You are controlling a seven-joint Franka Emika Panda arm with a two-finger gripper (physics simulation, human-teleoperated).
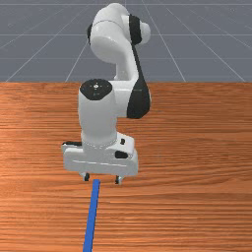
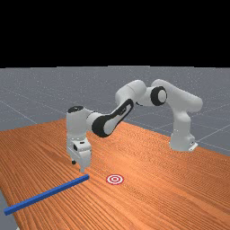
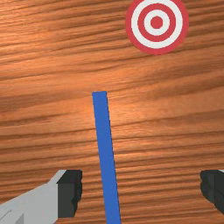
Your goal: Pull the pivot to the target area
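Wood desk (image 2: pixel 170 188), orange-brown w/ darker grain, is set over a grey floor (image 2: pixel 27 90) marked w/ pale grid lines; black is seen above the horizon in the far view. The white & grey arm (image 2: pixel 181 130) is mounted at the far view's right & is stretched toward the left, w/ the hand pointed down at the desk.

Gripper (image 1: pixel 102 180) is released: the fingers (image 3: pixel 70 193) are spread wide apart, w/ gaps seen on both sides of the pivot (image 3: pixel 105 153), i.e. a long, straight blue bar. The pivot is passed btwn the fingers in the wrist view, closer to one than the other; in the front view its end is placed nearer the finger at the front view's left. Exact fingertip ht. above the desk can't be told.

Pivot is laid flat on the desk. In the front view it's run from just by the gripper down to the bottom edge, slightly slanted. In the far view its other end is carried out past the desk's edge at lower left.

Target (image 2: pixel 115 179), a round red/white bullseye, is set flat on the desk near the pivot's gripper-side end, w/ bare wood btwn, toward the arm's base & off to one side of the pivot's line.
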